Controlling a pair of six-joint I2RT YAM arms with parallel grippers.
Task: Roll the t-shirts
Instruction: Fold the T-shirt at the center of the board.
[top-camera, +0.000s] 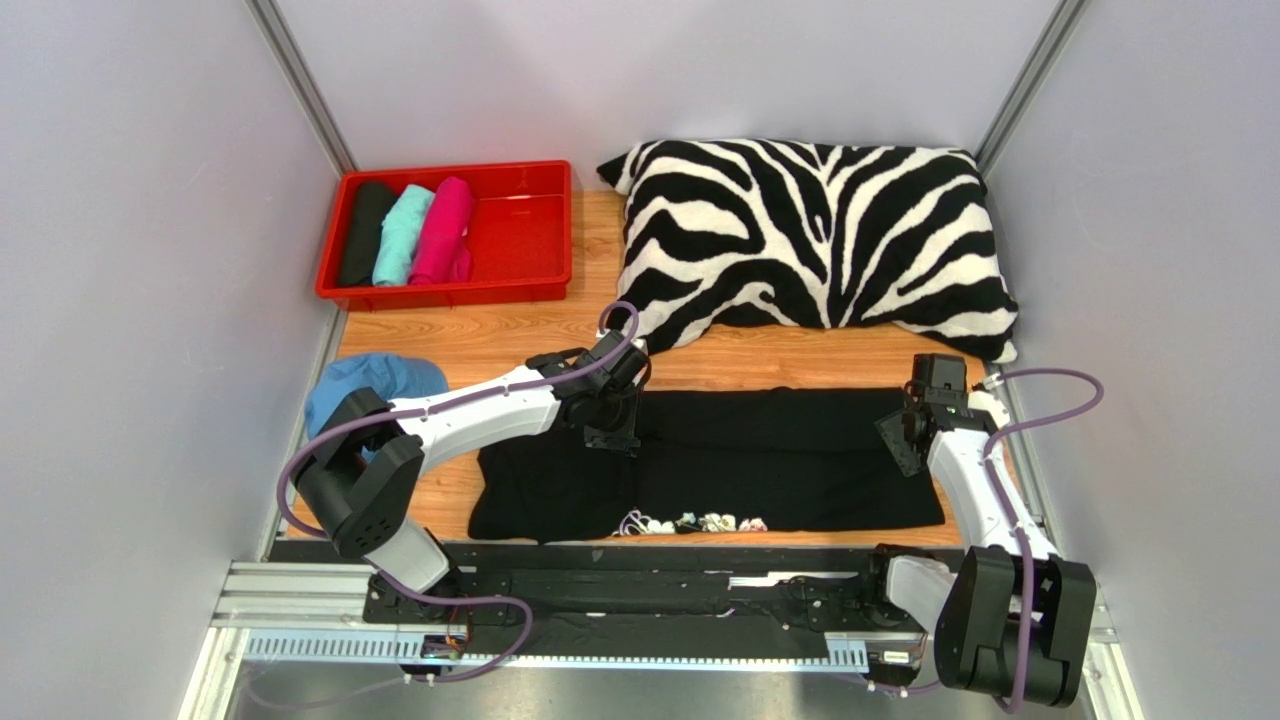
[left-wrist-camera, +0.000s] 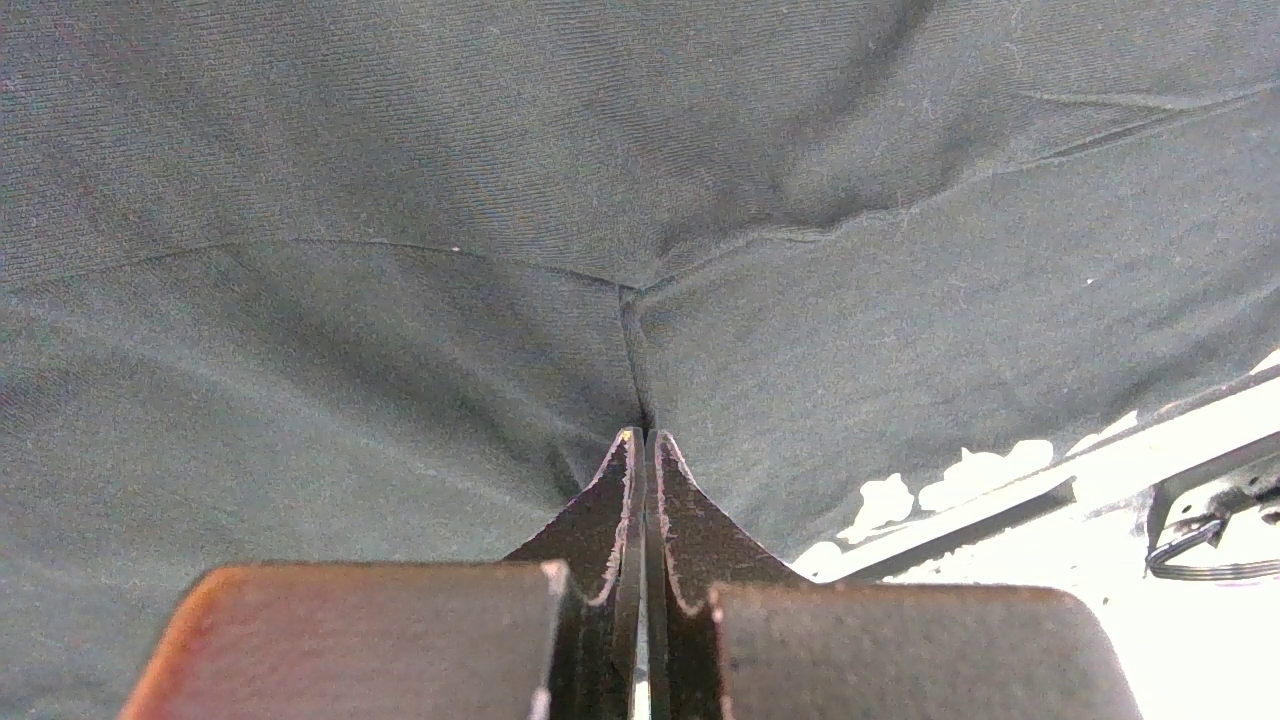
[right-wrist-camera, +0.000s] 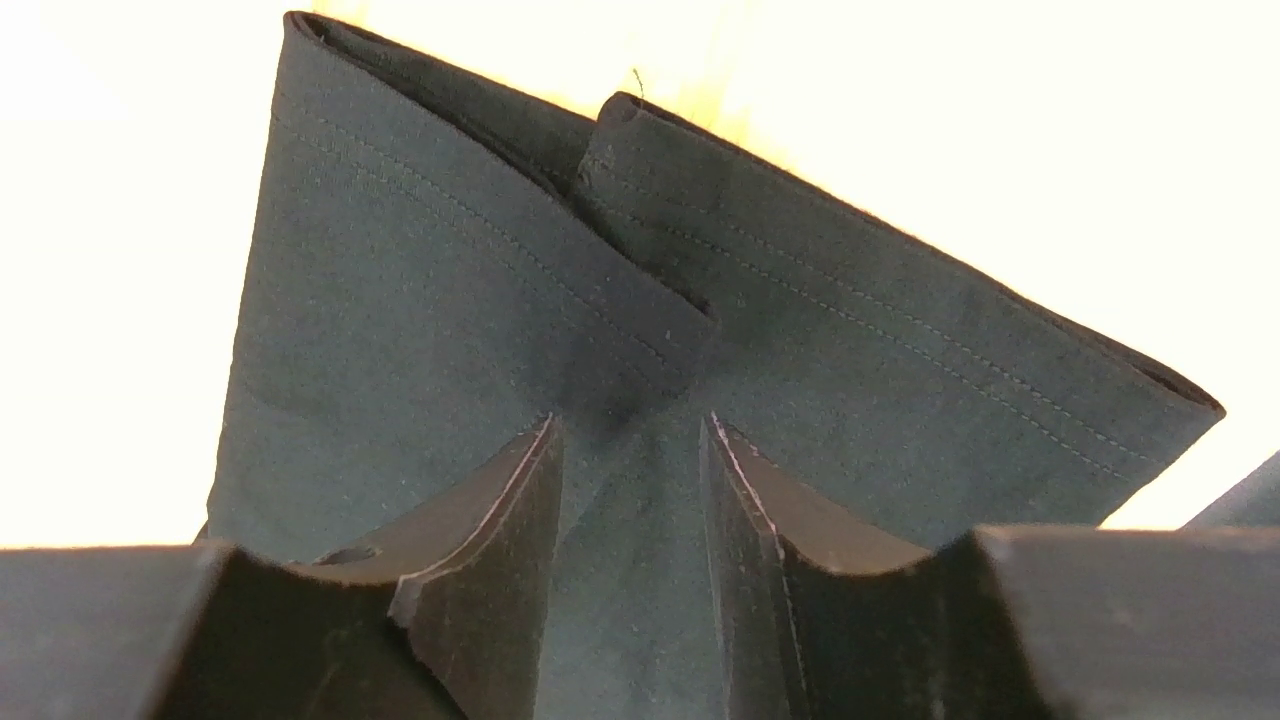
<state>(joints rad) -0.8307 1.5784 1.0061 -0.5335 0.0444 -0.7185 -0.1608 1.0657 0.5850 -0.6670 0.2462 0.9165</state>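
Note:
A large black t-shirt (top-camera: 751, 450) lies folded into a long band across the table, its small white print (top-camera: 691, 522) at the near edge. My left gripper (top-camera: 613, 435) (left-wrist-camera: 645, 435) is over the band's left part, shut, with creases in the cloth running into its tips. My right gripper (top-camera: 906, 435) (right-wrist-camera: 630, 423) is at the band's right end, next to the stitched hems (right-wrist-camera: 842, 323). Its jaws stand partly apart with cloth filling the gap. Rolled black (top-camera: 364, 233), teal (top-camera: 401, 233) and pink (top-camera: 443, 230) t-shirts lie side by side in the tray.
The red tray (top-camera: 519, 285) sits at the back left. A zebra-striped pillow (top-camera: 819, 240) fills the back right, just beyond the band. A blue cloth (top-camera: 368, 387) lies at the left wall. Grey walls close in both sides, and a metal rail (top-camera: 631, 593) runs along the near edge.

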